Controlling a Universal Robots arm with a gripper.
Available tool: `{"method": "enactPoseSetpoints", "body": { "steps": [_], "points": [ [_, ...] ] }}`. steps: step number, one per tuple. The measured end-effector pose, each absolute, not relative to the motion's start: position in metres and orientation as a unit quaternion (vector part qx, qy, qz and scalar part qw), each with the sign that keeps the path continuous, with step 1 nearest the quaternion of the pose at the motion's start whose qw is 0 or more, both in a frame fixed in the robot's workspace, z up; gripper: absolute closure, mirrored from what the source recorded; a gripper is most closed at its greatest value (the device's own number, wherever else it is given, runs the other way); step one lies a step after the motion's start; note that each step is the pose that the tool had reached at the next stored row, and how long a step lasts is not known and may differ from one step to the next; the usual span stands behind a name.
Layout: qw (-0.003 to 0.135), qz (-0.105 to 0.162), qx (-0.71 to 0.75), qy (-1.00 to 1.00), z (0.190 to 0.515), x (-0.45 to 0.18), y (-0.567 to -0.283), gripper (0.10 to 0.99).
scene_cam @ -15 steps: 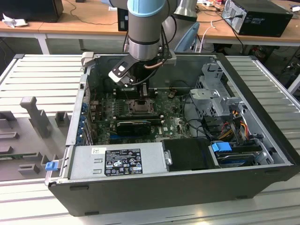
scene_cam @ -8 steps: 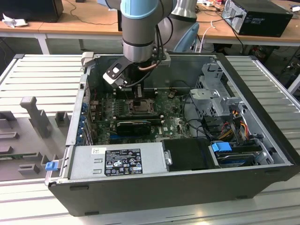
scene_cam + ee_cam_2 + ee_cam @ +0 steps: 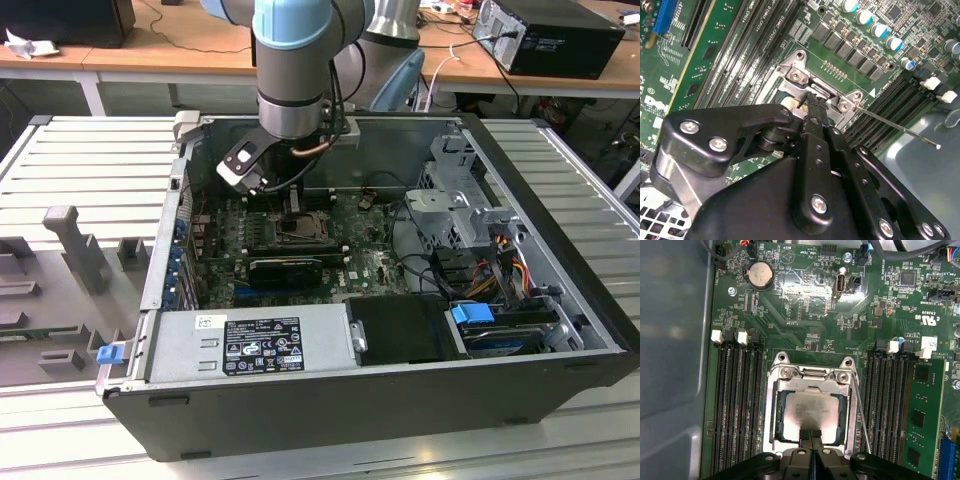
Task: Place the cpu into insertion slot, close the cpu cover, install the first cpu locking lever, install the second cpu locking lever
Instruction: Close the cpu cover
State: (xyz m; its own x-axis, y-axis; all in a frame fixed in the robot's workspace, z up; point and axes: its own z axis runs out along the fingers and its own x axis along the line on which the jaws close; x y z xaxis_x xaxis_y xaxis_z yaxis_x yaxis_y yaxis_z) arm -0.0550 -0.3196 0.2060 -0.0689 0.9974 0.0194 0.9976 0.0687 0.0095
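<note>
In the first wrist view the cpu (image 3: 812, 407), tan-silver, lies flat in the insertion slot (image 3: 780, 416). The grey cpu cover (image 3: 774, 405) is folded down around it as a frame. My gripper (image 3: 811, 434) is shut, with its two black fingertips together and over the cover's end nearest my wrist. In the second wrist view the gripper (image 3: 815, 101) reaches down to the cover (image 3: 799, 75). A thin locking lever (image 3: 861, 412) runs along one side of the slot, and its rod (image 3: 900, 127) sticks out over the memory slots. In the exterior view the gripper (image 3: 292, 200) hangs over the slot (image 3: 300, 230).
Black ribbed memory slots (image 3: 737, 405) flank the socket on both sides. A coin battery (image 3: 761, 275) sits further along the board. The grey case wall (image 3: 670, 355), power supply (image 3: 260, 345), drive cage (image 3: 460, 200) and loose cables (image 3: 500, 255) close in the space.
</note>
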Motion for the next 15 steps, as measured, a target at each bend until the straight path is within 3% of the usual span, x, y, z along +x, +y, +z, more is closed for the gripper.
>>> {"method": "enactPoseSetpoints", "body": {
  "steps": [15],
  "points": [
    [0.004, -0.009, -0.682, -0.731, 0.218, -0.035, -0.320, 0.980]
  ]
}}
